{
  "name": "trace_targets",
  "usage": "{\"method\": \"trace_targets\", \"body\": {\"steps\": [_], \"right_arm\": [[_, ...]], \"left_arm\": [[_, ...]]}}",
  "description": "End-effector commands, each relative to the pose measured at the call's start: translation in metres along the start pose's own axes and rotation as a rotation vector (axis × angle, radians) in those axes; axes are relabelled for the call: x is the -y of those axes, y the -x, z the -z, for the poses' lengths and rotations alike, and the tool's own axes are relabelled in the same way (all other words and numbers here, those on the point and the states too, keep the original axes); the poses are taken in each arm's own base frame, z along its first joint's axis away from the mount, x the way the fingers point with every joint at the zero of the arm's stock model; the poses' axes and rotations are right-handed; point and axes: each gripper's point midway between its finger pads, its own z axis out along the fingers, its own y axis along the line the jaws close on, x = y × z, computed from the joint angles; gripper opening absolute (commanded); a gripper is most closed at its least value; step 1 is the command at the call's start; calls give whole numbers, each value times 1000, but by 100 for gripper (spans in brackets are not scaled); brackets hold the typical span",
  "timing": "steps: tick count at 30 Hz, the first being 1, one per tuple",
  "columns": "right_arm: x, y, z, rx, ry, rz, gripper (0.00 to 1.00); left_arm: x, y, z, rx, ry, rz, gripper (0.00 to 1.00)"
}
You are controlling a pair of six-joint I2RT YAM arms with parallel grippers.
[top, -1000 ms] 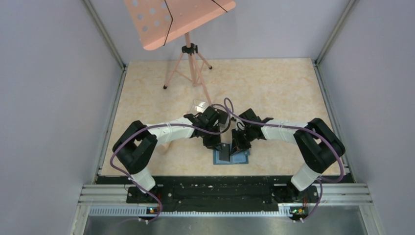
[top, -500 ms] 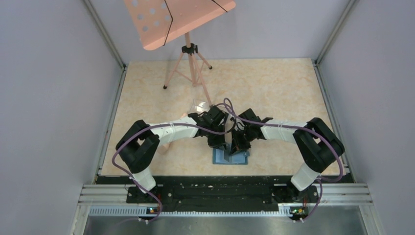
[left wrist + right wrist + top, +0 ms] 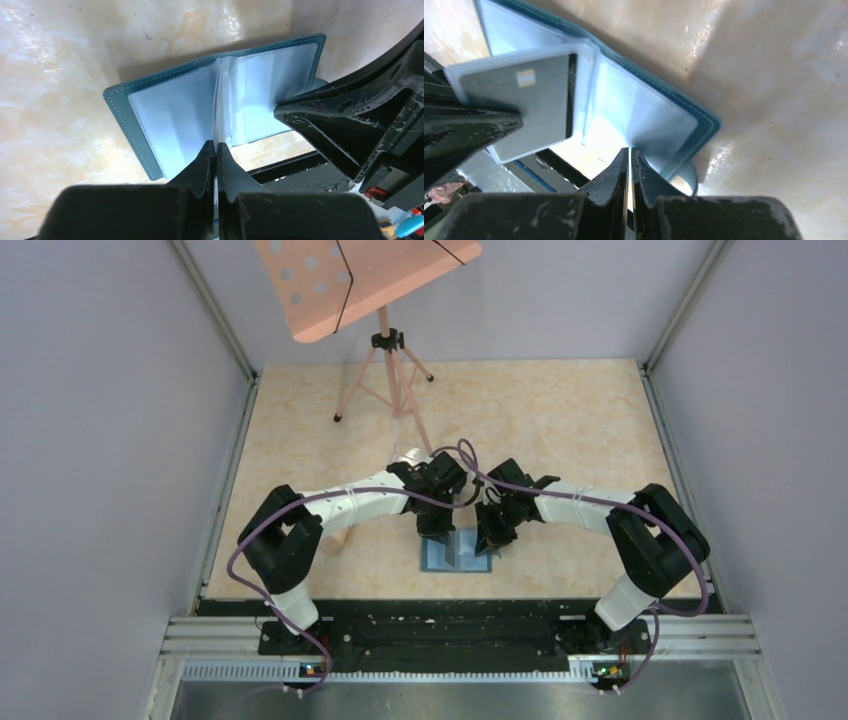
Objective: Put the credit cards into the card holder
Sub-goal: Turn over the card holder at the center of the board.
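The card holder (image 3: 170, 120) lies open on the surface (image 3: 60, 60) at the near edge, between the two arms, pale pockets up; one grey credit card (image 3: 531, 100) sits in a pocket leaf (image 3: 524, 142) standing up from the spine. The left hand (image 3: 216, 150) is clenched on that leaf's raised free edge; the right hand (image 3: 629, 155) is clenched with nothing visible between its fingers, its tips at the other page, contact uncertain. The card looks thin, stiff, light and slick, best pinched by a short edge and slid in flat; the leaf is floppy film and would buckle if pushed; the holder is light enough to skid unless one page is pinned.
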Motion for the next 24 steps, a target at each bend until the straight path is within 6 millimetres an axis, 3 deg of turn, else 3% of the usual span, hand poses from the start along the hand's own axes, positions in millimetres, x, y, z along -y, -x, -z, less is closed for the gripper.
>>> {"method": "trace_targets", "body": {"steps": [1,8,14,17,24], "right_arm": [[5,8,10,25,-73,50,6],[18,0,7,4,-122,49,6],[20,-5,1,-2,-112,36,6],[13,-2,3,5,-88,33,6],[2,11,22,56,-89,48,6]], "left_arm": [[-16,7,10,16,106,-27,0],[2,13,11,7,47,-37,1],[41,10,8,-35,-144,-41,26],[56,6,6,-66,-221,-35,32],[60,-3,-13,-118,-270,7,42]]}}
